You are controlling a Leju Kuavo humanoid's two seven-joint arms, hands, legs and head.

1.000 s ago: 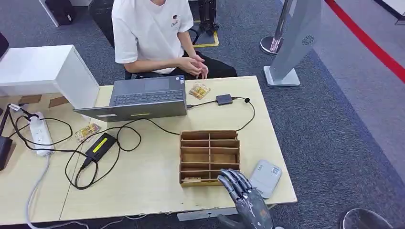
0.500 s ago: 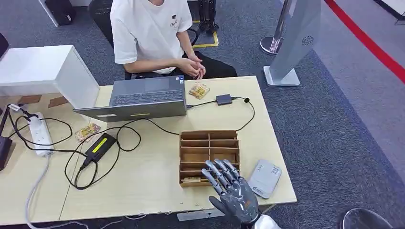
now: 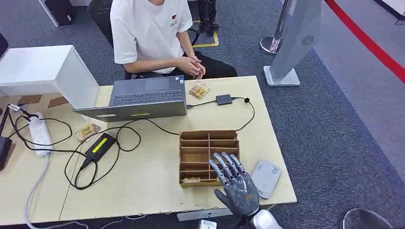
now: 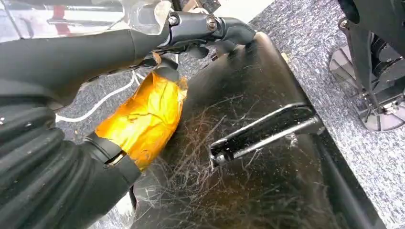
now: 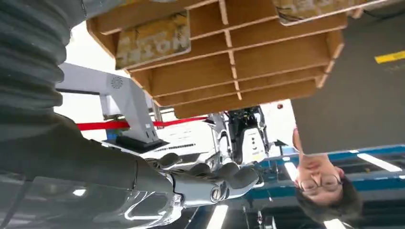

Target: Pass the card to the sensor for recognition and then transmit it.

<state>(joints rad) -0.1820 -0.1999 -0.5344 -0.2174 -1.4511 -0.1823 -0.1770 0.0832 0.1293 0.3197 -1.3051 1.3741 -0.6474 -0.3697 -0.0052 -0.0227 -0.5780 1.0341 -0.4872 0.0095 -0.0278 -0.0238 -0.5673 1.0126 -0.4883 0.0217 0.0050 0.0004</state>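
Over the near edge of the pale wooden table hovers the right hand, fingers spread and straight, holding nothing, its fingertips over the nearest rows of the cardboard slot organizer. Just to the hand's left, in the organizer's near-left compartment, stands a card; the right wrist view shows a printed card standing on edge in one slot, with another in the same near row. Just to the hand's right sits the grey sensor, flat on the table near the corner, apart from the fingers.

Beyond the hand, across the table, stands an open grey laptop, and behind it sits a person in a white T-shirt with hands clasped. Next to the laptop lie a small snack packet and a dark adapter on a black cable. Far off to the hand's left: a black power brick with a yellow label, looping cables, another packet, a white power strip and a white box. Grey carpet covers the floor, with a red line and a grey stand past the table.

The left hand shows in its wrist view, dark fingers extended; whether it holds anything I cannot tell.
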